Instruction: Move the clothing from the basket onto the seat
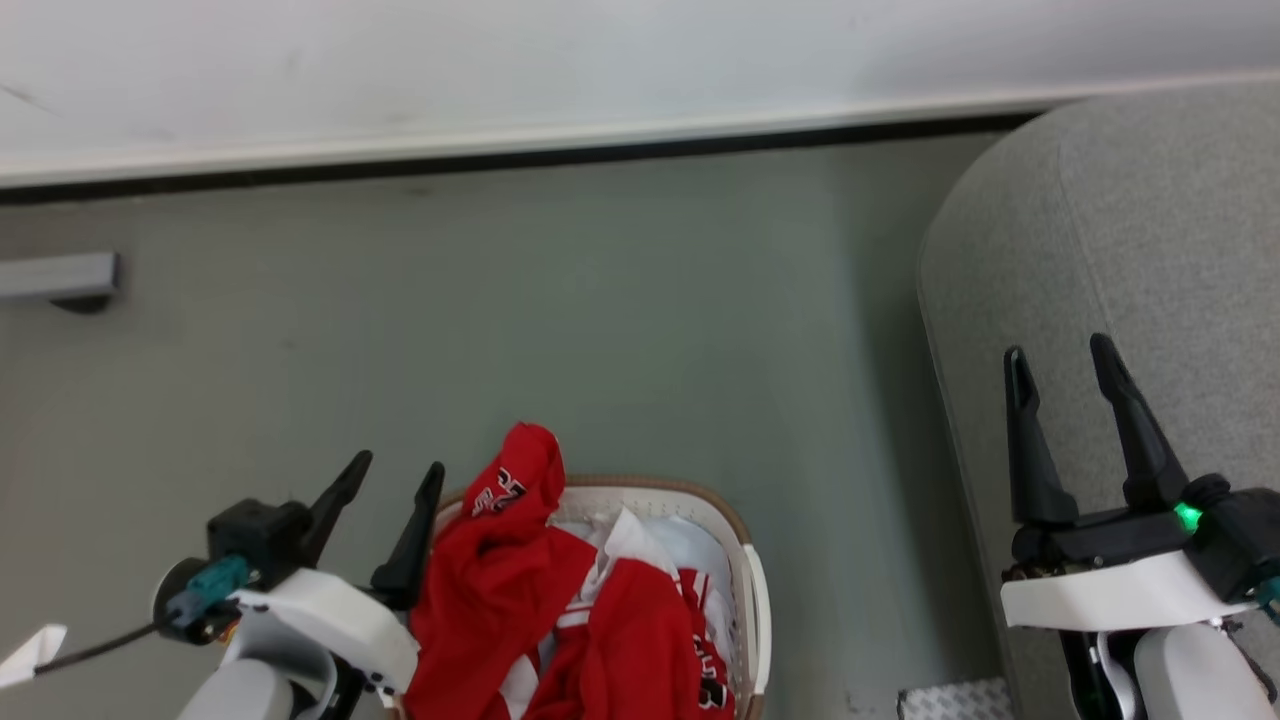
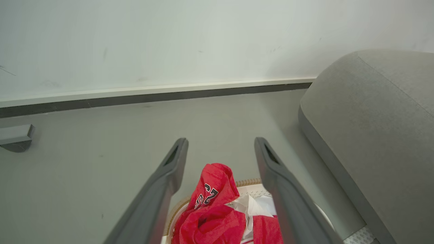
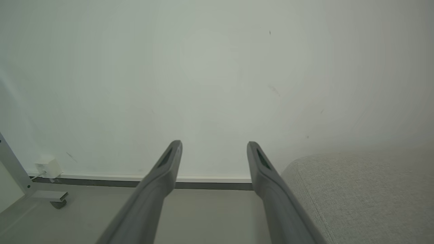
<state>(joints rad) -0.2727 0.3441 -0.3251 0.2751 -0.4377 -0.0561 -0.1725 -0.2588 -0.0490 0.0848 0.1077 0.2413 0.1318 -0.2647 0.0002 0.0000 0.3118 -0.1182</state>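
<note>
As the left gripper (image 1: 400,462) hangs beside the basket (image 1: 755,590), the right gripper (image 1: 1058,348) overhangs the seat (image 1: 1150,220), fingers (image 1: 1030,450) all spread.

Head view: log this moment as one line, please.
stage: pre-grasp | clothing: in basket, one piece draped over rim | left gripper: open, by basket | right gripper: open, by seat

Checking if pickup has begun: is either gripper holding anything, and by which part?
Nothing is held: left gripper and right gripper both open, empty; clothing lies in the basket.
</note>
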